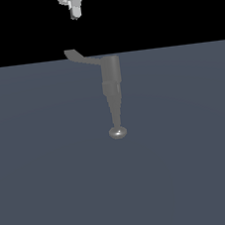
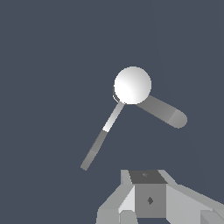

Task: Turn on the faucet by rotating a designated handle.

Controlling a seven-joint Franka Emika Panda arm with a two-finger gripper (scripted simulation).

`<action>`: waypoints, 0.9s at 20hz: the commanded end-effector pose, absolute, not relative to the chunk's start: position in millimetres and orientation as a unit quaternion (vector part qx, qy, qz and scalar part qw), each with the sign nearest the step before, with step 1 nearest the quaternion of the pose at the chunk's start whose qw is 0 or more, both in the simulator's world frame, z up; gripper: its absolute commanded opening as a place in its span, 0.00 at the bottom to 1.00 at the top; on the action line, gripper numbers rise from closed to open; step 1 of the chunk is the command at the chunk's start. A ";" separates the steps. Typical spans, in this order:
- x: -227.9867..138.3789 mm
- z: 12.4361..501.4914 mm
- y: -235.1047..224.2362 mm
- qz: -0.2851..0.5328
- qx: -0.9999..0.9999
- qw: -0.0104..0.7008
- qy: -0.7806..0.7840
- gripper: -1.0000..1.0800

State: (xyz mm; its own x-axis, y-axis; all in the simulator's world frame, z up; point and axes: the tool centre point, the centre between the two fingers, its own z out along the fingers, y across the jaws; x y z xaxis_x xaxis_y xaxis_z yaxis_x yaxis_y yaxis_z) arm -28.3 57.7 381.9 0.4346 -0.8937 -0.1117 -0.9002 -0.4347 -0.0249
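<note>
The grey faucet [image 1: 111,74] stands on the floor, its tapering body running down to a shiny rounded base. Its thin curved handle [image 1: 80,58] sticks out toward the exterior view's left, tip slightly upturned. My white gripper [image 1: 75,15] hangs well above the handle's tip, touching nothing, its fingers drawn together into one narrow tip. In the wrist view the faucet [image 2: 132,85] shows from above as a bright round cap, with the thin handle [image 2: 99,139] and the thicker spout [image 2: 164,111] spreading from it. The gripper [image 2: 148,183] sits apart from the handle's end.
A flat blue-grey floor [image 1: 192,174] spreads around the faucet, with black background behind it. Nothing else shows.
</note>
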 end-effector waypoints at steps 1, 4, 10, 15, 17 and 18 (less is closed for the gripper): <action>-18.5 372.5 61.3 0.040 -0.828 0.036 0.558 0.00; -7.3 361.1 65.6 0.037 -0.807 0.030 0.589 0.00; 13.9 338.0 74.3 0.028 -0.760 0.018 0.649 0.00; 28.8 320.7 81.0 0.017 -0.723 0.009 0.690 0.00; 33.4 315.1 83.1 0.014 -0.711 0.007 0.703 0.00; 35.5 312.7 84.1 0.012 -0.706 0.006 0.708 0.00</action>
